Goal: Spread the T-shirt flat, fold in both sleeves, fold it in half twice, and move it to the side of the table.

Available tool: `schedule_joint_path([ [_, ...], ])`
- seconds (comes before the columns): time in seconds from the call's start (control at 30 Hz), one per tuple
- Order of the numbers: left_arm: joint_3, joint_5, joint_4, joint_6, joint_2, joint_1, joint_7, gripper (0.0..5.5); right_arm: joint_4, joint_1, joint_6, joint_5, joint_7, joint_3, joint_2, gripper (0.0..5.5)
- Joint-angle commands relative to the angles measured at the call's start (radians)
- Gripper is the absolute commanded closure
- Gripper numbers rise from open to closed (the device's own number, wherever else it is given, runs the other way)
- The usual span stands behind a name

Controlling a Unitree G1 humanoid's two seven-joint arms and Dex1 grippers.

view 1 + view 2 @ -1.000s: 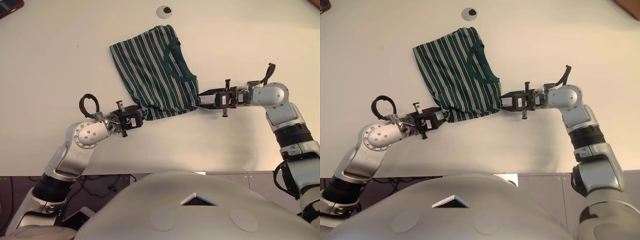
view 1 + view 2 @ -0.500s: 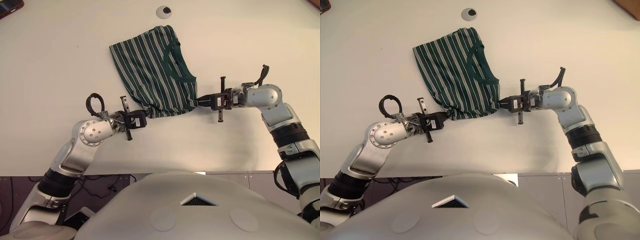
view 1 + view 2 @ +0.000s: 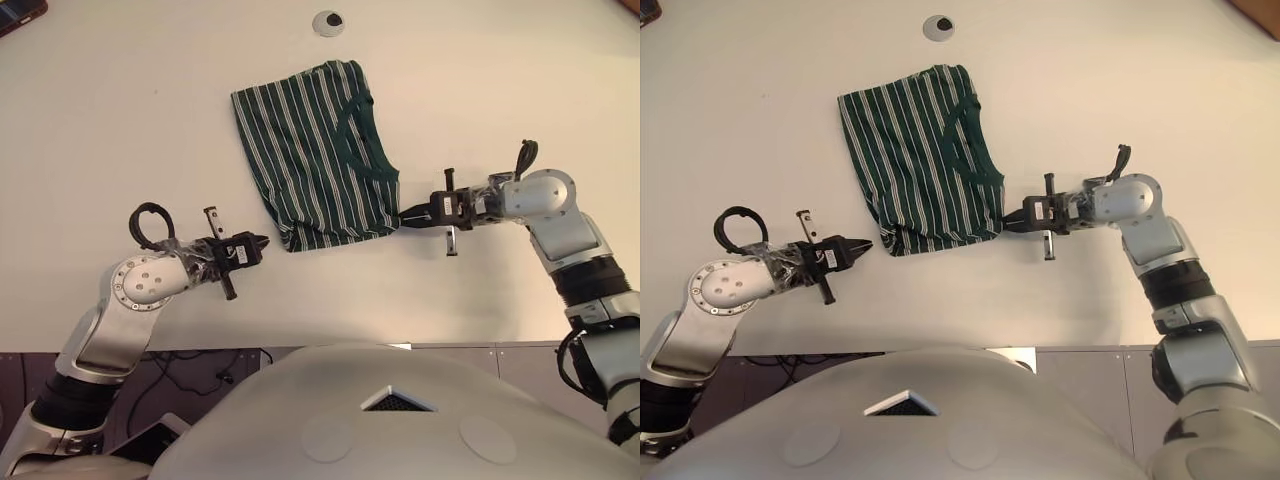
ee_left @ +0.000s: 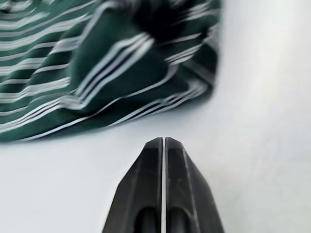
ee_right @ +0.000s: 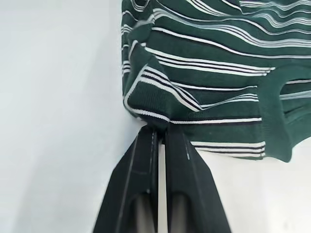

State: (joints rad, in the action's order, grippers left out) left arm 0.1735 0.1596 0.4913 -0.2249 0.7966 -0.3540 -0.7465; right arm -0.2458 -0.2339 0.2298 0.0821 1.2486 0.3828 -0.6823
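T-shirt (image 3: 315, 150) is lying folded on the surface (image 3: 500, 80). I'm pinching its 4 o'clock corner with the right gripper (image 3: 405, 214) fingers; the left gripper (image 3: 262, 241) fingers are sitting closed, empty, at its 7 o'clock. I'm judging a fold in half still to do, the sideways move pending.

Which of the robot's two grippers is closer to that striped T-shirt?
Right. The right gripper is shut on the near right corner of the T-shirt, touching it. The left gripper is shut on nothing, over the table, a small gap from the near left corner.
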Motion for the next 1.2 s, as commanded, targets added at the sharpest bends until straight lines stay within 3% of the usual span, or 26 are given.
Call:
schedule_joint_path([
  [0.03, 0.041, 0.065, 0.006, 0.038, -0.018, 0.034, 0.031, 4.81, 0.005, -0.025, -0.03, -0.009, -0.004, -0.012, 0.008, 5.5],
  [0.3, 0.133, 0.242, -0.007, 0.162, 0.064, 0.052, -0.005, 3.82, -0.02, -0.027, -0.013, -0.04, -0.009, 0.0, 0.016, 5.5],
  [0.63, 0.291, 0.313, -0.135, 0.181, -0.012, 0.168, -0.073, 3.78, -0.056, -0.034, 0.027, -0.071, -0.013, 0.017, 0.027, 5.5],
  [1.0, 0.314, 0.272, -0.183, 0.14, -0.043, 0.166, -0.08, 5.49, -0.11, -0.049, 0.064, -0.092, -0.023, 0.023, 0.042, 5.5],
  [1.1, 0.268, 0.201, -0.148, 0.103, -0.045, 0.136, -0.076, 5.49, -0.122, -0.051, 0.073, -0.095, -0.027, 0.023, 0.042, 5.5],
  [1.2, 0.138, 0.04, -0.022, -0.017, -0.009, 0.033, -0.111, 5.49, -0.137, -0.055, 0.083, -0.097, -0.03, 0.02, 0.036, 5.5],
])
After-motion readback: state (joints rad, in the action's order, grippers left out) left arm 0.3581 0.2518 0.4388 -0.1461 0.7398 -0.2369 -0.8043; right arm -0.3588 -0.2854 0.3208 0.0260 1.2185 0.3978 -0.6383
